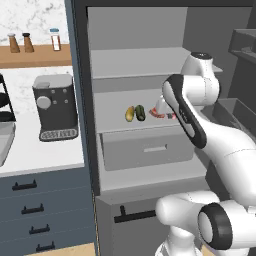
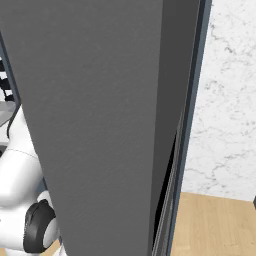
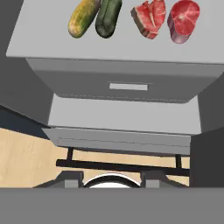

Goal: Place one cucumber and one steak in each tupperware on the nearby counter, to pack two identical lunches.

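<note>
Two cucumbers point(image 3: 94, 17) and two steaks point(image 3: 166, 18) lie side by side on a grey fridge shelf point(image 3: 109, 50), above a drawer point(image 3: 127, 87). The white counter point(image 1: 42, 152) stands left, bearing a coffee machine point(image 1: 55, 106). The arm reaches toward the shelf; gripper point(image 3: 111, 180) state cannot be told.
</note>
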Controlling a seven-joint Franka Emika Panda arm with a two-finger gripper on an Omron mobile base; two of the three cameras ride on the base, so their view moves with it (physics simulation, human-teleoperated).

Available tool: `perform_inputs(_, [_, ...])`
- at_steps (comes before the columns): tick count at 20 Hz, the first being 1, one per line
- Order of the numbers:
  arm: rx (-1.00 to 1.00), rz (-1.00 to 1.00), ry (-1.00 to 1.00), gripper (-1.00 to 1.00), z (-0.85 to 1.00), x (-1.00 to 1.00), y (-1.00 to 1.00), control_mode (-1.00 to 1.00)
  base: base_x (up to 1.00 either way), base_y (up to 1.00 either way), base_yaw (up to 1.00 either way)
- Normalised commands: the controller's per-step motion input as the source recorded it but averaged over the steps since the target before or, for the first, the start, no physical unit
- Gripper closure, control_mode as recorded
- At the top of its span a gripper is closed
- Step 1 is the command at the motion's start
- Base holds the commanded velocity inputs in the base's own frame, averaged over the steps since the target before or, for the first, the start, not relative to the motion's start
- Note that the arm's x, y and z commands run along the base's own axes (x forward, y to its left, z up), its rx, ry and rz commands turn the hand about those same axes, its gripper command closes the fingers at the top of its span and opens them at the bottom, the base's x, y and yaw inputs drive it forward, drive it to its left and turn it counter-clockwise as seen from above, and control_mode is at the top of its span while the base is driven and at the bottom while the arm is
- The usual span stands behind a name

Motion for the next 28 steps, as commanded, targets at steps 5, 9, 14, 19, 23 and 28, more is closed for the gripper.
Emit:
perform_inputs(5, [-0.03, 0.0, -0.13, -1.0, -0.04, -0.13, 0.01, -1.0, 0.0, 0.0, 0.0])
perform_inputs(9, [0.0, -0.01, 0.0, -1.0, 0.0, 0.01, 0.05, -1.0, 0.0, 0.0, 0.0])
perform_inputs(14, [-0.02, -0.11, -0.18, -1.0, -0.13, 0.03, 0.89, -1.0, 0.0, 0.0, 0.0])
perform_inputs(19, [0.0, -0.13, -0.19, -1.0, -0.01, 0.21, 0.6, -1.0, 0.0, 0.0, 0.0])
perform_inputs(23, [-0.03, -0.07, -0.05, -1.0, -0.12, 0.56, 0.04, -1.0, 0.0, 0.0, 0.0])
perform_inputs(28, [-0.01, -0.01, 0.01, -1.0, -0.17, 0.61, -0.03, -1.0, 0.0, 0.0, 0.0])
